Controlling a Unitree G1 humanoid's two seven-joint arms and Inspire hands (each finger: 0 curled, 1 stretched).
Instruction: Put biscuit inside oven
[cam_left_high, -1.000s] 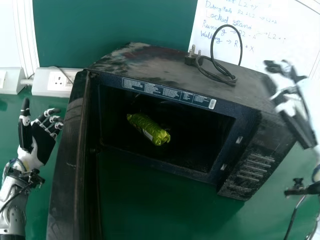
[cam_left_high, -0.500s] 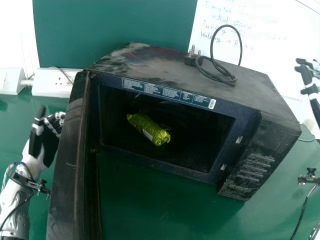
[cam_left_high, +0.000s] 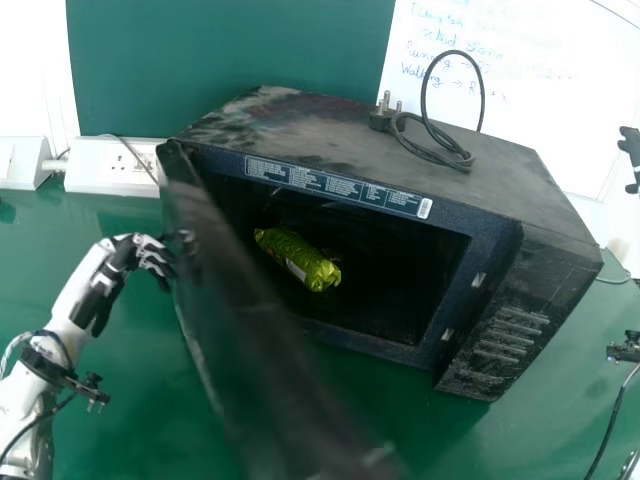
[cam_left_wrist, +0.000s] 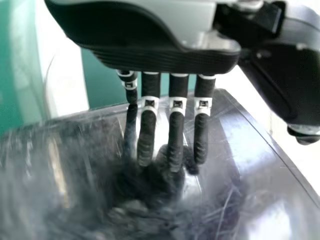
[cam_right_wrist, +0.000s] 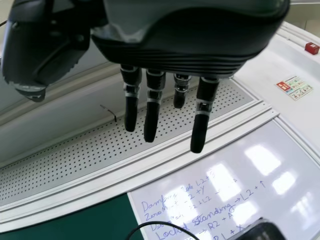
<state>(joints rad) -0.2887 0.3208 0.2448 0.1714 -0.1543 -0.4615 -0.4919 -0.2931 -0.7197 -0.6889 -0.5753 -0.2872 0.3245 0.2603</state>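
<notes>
Biscuit (cam_left_high: 298, 262): inside the oven, green wrapper, lying slantwise.
Oven (cam_left_high: 480, 190): on the bench (cam_left_high: 130, 400), front open.
Door (cam_left_high: 235, 330): partly open, slanting across the oven's left side.
Left robot hand (cam_left_high: 122, 265): outside the door, straight fingers slightly spread, tips against its glossy face, holding nothing.
Right robot hand (cam_left_high: 630, 148): at the head view's right edge, fingers straight and spread, empty.
Plug (cam_left_high: 382, 118): on the oven's top, beside its looped cable (cam_left_high: 424, 100).
</notes>
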